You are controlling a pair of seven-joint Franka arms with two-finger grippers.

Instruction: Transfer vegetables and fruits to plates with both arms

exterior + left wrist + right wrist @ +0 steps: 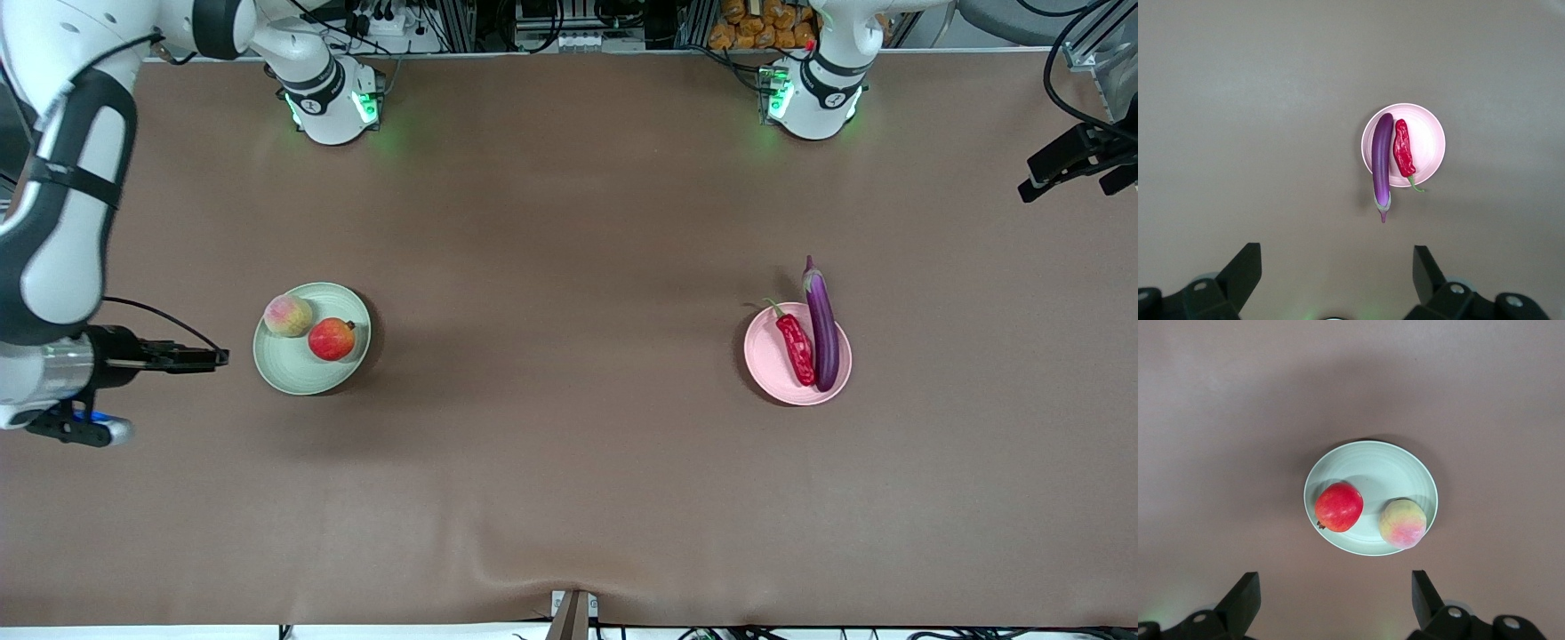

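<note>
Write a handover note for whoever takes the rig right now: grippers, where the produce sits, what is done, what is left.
Left gripper: open, empty, up over bare table at the left arm's end.
Right gripper: open, empty, raised beside the green plate.
Pomegranate and peach: on the green plate, peach at its rim.
Chili pepper and eggplant: on the pink plate, the eggplant's stem end past the rim.
Done: all four items plated.
Left: nothing apparent.
</note>
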